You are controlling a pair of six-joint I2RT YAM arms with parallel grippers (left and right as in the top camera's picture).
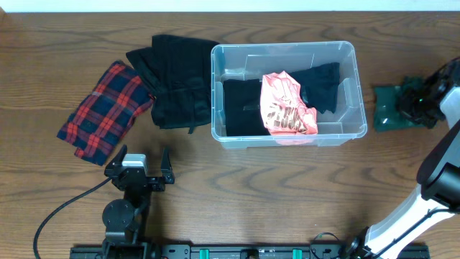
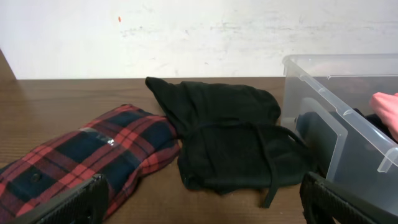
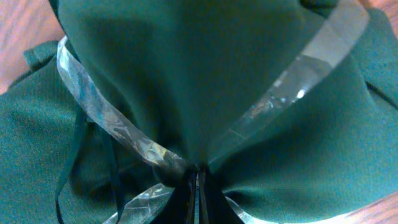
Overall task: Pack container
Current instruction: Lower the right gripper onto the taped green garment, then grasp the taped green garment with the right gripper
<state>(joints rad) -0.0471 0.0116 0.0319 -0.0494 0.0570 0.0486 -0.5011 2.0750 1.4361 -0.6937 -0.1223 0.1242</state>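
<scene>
Container (image 1: 287, 46) left of R end effector (image 1: 412, 101), clamped on green cloth (image 1: 387, 109); L end effector (image 1: 144, 153) jaws apart.

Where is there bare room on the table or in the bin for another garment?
Widest free patch: bare table in front of the container, right of the left gripper. Inside, only a strip at its right end looks bare. Crowded: black clothes and plaid cloth on its left, green cloth held by the right gripper on its right.
</scene>
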